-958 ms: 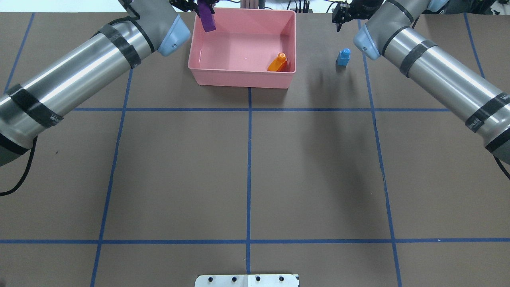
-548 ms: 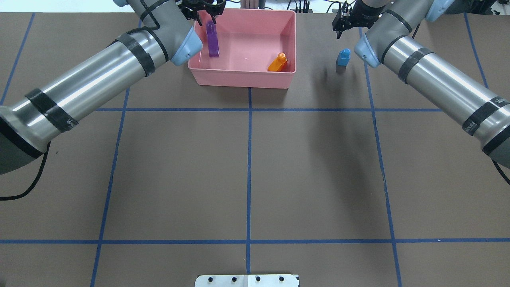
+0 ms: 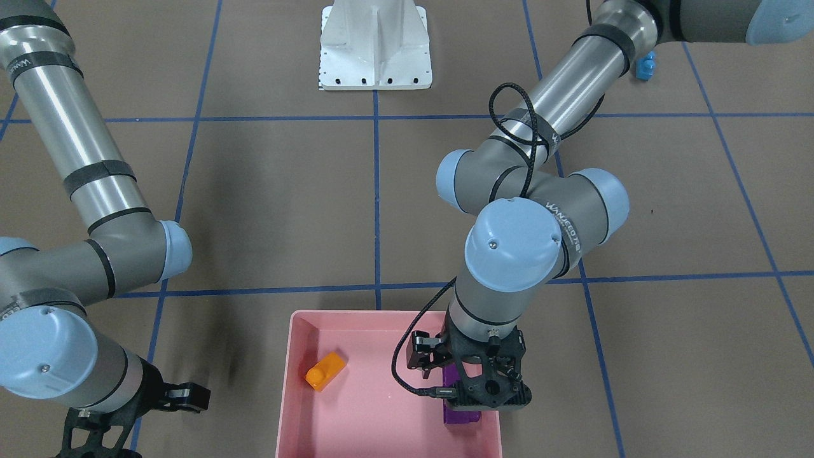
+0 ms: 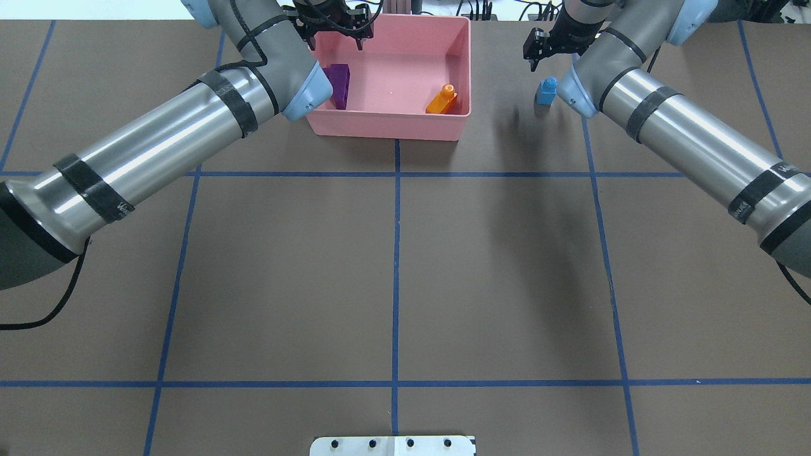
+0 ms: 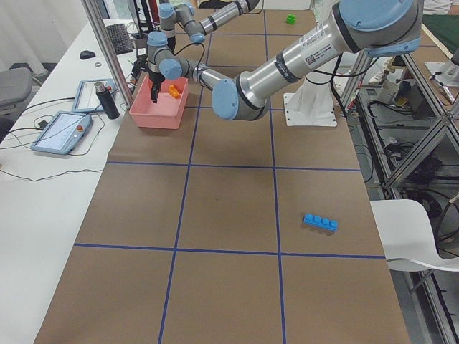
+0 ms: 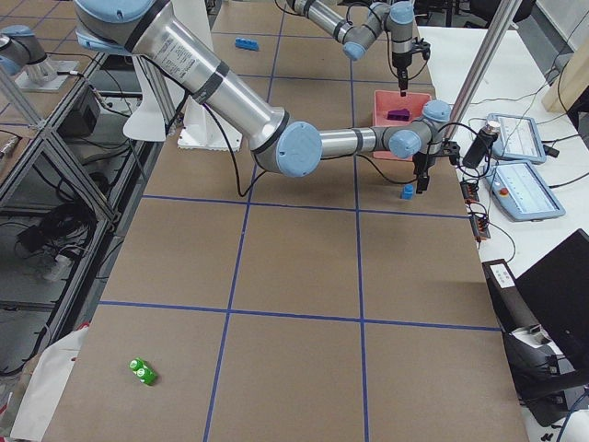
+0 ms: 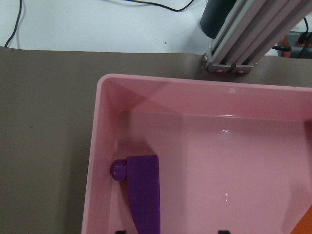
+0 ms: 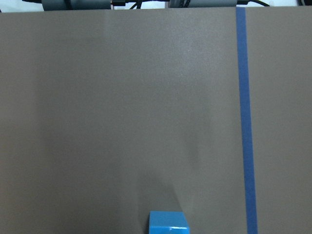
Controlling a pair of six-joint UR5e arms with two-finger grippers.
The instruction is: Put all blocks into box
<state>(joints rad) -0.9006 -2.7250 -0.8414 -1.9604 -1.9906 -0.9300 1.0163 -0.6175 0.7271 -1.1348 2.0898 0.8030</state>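
Observation:
The pink box [image 4: 386, 126] stands at the table's far side. The purple wedge [image 4: 339, 84] lies flat inside it by one wall, also in the left wrist view [image 7: 144, 190]. The orange brick [image 4: 441, 100] lies in the opposite corner. My left gripper [image 4: 336, 19] hangs open and empty above the wedge. The small blue brick [image 4: 545, 91] stands on the table right of the box. My right gripper [image 4: 537, 50] hovers just behind it, empty, apparently open. The long blue brick [image 5: 320, 223] and the green brick [image 6: 141, 371] lie far off at the table's ends.
The white metal base [image 3: 375, 48] stands at the robot's side of the table. Tablets and cables [image 6: 520, 184] lie on the white bench beyond the box. An aluminium post [image 7: 243, 39] stands just behind the box.
My left gripper opened and let go of the purple wedge, which dropped and now lies flat in the box. My right gripper moved closer to the small blue brick.

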